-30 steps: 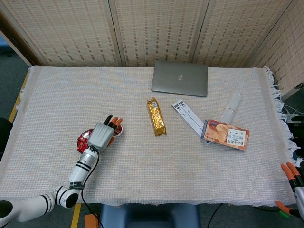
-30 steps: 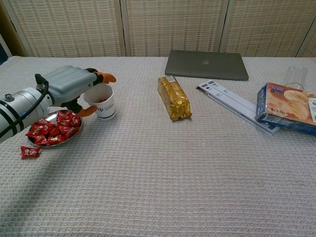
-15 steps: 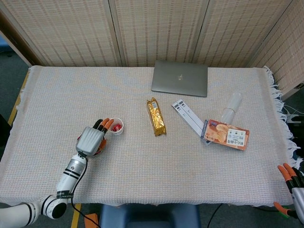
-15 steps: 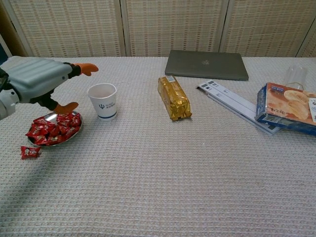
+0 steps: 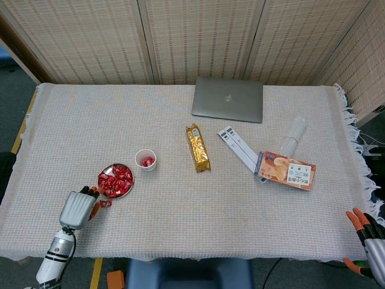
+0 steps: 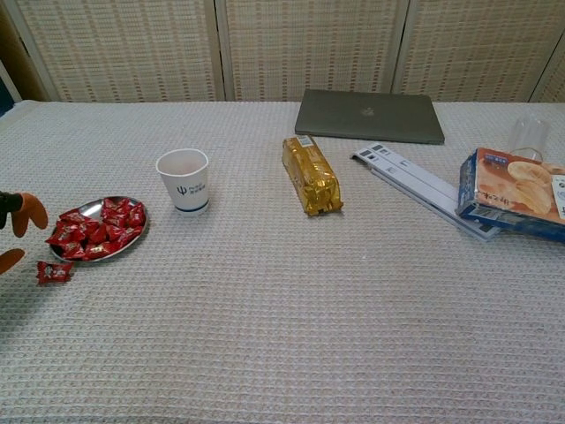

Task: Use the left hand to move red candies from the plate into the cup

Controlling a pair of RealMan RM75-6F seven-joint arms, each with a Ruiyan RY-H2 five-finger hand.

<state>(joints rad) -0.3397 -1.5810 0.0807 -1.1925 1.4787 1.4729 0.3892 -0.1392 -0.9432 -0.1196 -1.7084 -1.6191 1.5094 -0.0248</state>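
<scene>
A metal plate (image 5: 123, 185) heaped with red wrapped candies (image 6: 99, 232) sits at the front left of the table. Just behind and to the right of it stands a white paper cup (image 5: 145, 160), upright, and the head view shows a red candy inside it. My left hand (image 5: 77, 208) hovers near the front left table edge, left of the plate and touching nothing. Its orange fingertips (image 6: 32, 210) are spread and hold nothing. One stray candy (image 6: 54, 272) lies on the cloth beside the plate. My right hand (image 5: 366, 233) hangs off the front right corner, fingers apart.
A gold snack pack (image 5: 197, 148) lies mid-table, right of the cup. A closed laptop (image 5: 228, 99) lies at the back. White flat boxes (image 5: 239, 146), a cracker packet (image 5: 288, 170) and a clear tumbler (image 5: 295, 131) on its side occupy the right.
My left hand has drawn back from over the cup, past the plate, to the front left edge. A red candy now shows in the cup. The right hand has barely moved.
</scene>
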